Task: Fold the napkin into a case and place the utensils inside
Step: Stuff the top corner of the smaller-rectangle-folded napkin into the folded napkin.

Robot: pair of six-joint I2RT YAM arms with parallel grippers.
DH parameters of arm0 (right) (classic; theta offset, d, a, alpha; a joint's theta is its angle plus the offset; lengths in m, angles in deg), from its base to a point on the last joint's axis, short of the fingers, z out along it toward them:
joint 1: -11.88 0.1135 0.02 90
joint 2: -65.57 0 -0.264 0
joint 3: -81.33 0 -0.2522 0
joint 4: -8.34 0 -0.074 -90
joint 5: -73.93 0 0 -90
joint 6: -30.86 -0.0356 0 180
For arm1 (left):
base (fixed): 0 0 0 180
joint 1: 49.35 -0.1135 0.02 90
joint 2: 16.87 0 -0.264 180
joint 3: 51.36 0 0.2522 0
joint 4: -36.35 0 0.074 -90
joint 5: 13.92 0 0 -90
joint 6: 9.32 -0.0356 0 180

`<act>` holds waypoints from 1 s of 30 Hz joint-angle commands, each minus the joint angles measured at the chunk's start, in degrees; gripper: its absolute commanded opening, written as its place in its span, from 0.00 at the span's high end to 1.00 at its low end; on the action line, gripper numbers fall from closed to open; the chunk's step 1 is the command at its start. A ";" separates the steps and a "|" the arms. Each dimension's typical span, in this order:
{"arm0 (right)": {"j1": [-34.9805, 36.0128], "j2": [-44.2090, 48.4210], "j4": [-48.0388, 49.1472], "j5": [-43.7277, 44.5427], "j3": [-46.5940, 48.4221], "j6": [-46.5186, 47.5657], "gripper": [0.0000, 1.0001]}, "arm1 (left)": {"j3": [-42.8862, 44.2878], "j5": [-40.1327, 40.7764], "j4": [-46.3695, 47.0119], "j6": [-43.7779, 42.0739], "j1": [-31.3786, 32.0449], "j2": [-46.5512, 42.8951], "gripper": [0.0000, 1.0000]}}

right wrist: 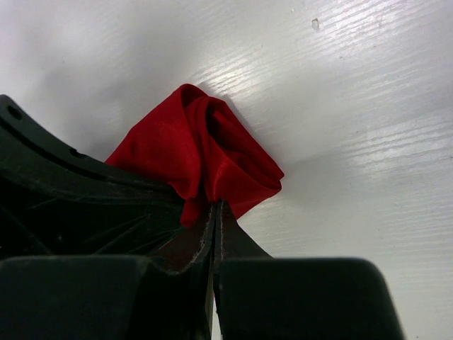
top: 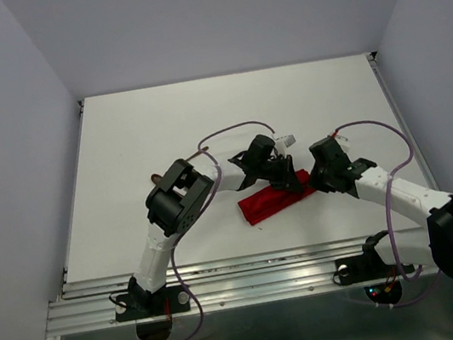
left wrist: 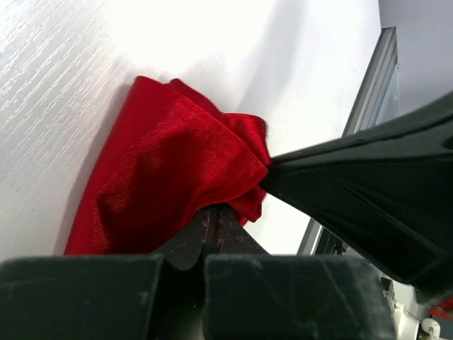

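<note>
Surface [top: 203, 130]: white, carries the cloth between the two arms.

Napkin [top: 270, 202]: red, gathered into a narrow strip. It lies slantwise on the surface, near the middle and toward the arm bases. Its right end is bunched, not flat.

Left hand [top: 284, 180] and right hand [top: 312, 178] meet at that right end, tips close together.

Left wrist view: left hand [left wrist: 214, 212] is clamped tight on a bunched fold of the napkin [left wrist: 170, 177]. A finger [left wrist: 354, 191] of the right hand pinches the same bunch from the side.

Right wrist view: right hand [right wrist: 214, 209] is likewise closed on a pleat of the cloth [right wrist: 205, 149].

Utensils: a wooden spoon in the top external view, partly hidden behind the left arm.

Judgement: the step in hand is the folding, working the strip's end over to form the case. The pouch looks unfinished and nothing is inserted.

Next move calls for:
- both hands travelling together so the cloth does not twist
- laying the end down flat on the strip
- letting go one hand at a time so the fold holds and a mouth stays open for the utensils
</note>
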 commanded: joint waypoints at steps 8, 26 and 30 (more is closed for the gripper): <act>0.23 2.20 1.54 -0.71 0.77 -1.07 0.99 | -1.09 -0.85 5.88 2.52 1.90 -5.87 1.00; 0.23 3.87 0.57 0.00 0.51 -0.89 0.99 | -3.30 1.08 4.23 2.35 0.93 -10.13 1.00; 0.23 4.13 0.57 -0.09 0.42 -0.98 0.99 | -0.22 1.43 2.20 1.82 0.93 -7.40 1.00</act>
